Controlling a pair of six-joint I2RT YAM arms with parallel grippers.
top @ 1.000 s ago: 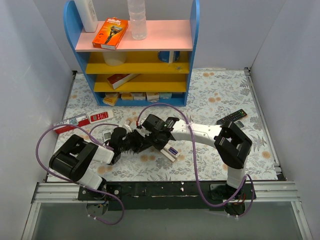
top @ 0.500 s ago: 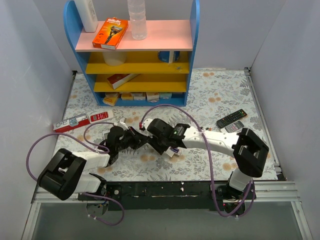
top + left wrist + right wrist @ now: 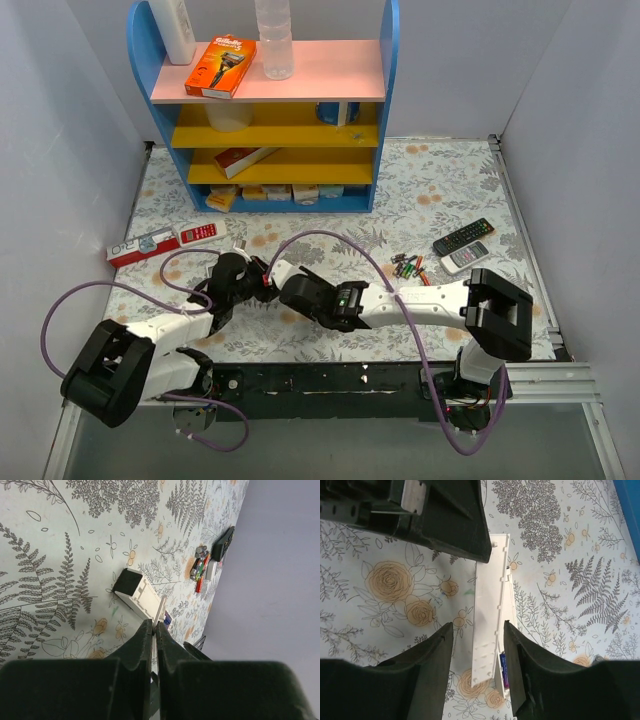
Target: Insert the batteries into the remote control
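Observation:
The remote control point(image 3: 487, 625) is a slim white bar lying on the floral mat, its thin back panel taken off and held above it. A purple battery point(image 3: 503, 676) shows in the compartment under that panel. My right gripper point(image 3: 478, 625) is open and straddles the panel without touching it. My left gripper point(image 3: 154, 624) is shut on the thin white back panel of the remote control point(image 3: 139, 594), whose far end is dark. In the top view the left gripper point(image 3: 263, 284) and right gripper point(image 3: 292, 283) meet over it and hide it. Several loose batteries point(image 3: 407, 267) lie to the right.
A black remote point(image 3: 463, 236) and a short pale remote point(image 3: 466, 257) lie beyond the batteries. A red and white box point(image 3: 160, 240) lies at the left. The blue shelf unit point(image 3: 265, 110) stands at the back. Purple cables loop over the mat.
The right gripper has opened and both grippers have risen a little. The loose batteries, hidden by the right arm before, now show.

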